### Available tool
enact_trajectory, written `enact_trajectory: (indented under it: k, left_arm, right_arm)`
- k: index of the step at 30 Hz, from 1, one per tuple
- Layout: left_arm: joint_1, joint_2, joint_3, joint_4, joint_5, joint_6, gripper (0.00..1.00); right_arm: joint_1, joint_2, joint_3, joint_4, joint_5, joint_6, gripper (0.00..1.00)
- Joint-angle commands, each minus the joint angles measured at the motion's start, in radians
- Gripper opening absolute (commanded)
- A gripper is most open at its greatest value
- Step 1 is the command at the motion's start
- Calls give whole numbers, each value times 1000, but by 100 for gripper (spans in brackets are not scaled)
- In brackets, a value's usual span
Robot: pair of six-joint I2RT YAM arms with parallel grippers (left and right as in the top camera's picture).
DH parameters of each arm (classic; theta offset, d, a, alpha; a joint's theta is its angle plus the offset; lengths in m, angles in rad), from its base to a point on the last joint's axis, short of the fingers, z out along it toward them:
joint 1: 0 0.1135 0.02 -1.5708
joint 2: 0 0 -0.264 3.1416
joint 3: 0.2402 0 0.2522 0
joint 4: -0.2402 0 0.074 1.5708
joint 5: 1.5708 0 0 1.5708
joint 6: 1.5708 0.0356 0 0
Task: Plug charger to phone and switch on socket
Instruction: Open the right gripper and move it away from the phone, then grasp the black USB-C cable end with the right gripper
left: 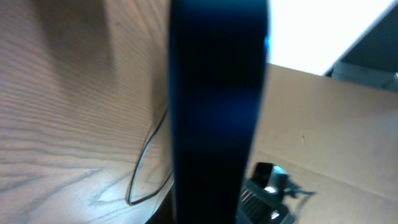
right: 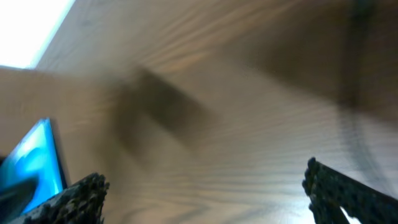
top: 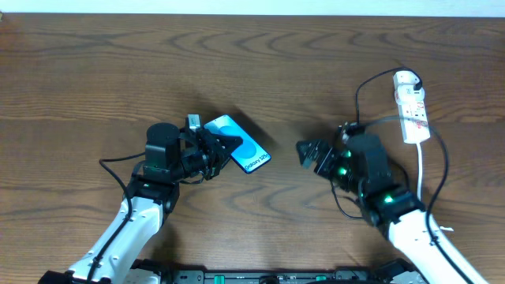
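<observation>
The left jaws are closed on the middle of one long side of a slim rectangular phone [top: 241, 144] with a blue-teal screen and dark lettering. The phone juts out beyond them, slanted across the brown wood-grain bench [top: 252, 63]. In the left wrist view its dark blue edge [left: 217, 112] fills the middle and hides the jaws themselves. The right jaws stand wide apart with nothing between them and point at the phone across a bare strip of bench, with nothing in the gap. The phone's bright screen [right: 40, 155] shows just outside one of them in the right wrist view. Behind the right jaws, out to the arm's far side, lies a white elongated power strip [top: 411, 106] with red markings. Its thick white cord [top: 420, 162] trails back alongside the right arm. A thin black charger cable [top: 359, 93] arcs from the strip's rounded end towards the right arm's wrist. I cannot make out its plug tip.
</observation>
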State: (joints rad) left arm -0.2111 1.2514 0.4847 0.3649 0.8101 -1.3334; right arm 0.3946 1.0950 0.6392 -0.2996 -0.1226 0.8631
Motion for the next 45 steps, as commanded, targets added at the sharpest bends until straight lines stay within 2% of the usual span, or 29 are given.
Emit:
enact_trajectory:
  k: [1,3,7,13,23,30,32,35,37,45]
  left_arm:
    - [2,-3,21,32,47,36,7]
    - [2,-3,21,49,65,37,8]
    - [2,-3,21,79,106,44,8]
    - [2,-3,21,90,122,47,7]
    - [2,-3,21,90,113,48,7]
    - [2,-3,21,90,113,58,7]
    - [3,-4,21,91,113,58,7]
    - [3,-4,21,90,114,57,8]
    - [3,-4,21,90,114,57,7]
    - [2,-4,21,90,114,57,8]
  right_arm:
    - [-9,-6,129,-84,226,-122,99]
    - [-17,5,146,-94,232,-171,99]
    - [-35,82,146,-103,247,-173,99]
    - [-60,310,149,-77,247,-159,77]
    - [-71,534,167,-22,299,-115,62]
    - [-71,628,167,45,328,-102,61]
    - [-69,645,167,69,319,-101,55]
    - [-61,658,167,71,298,-103,40]
    - [-57,658,166,60,272,-106,33]
    - [-30,658,166,24,275,-133,32]
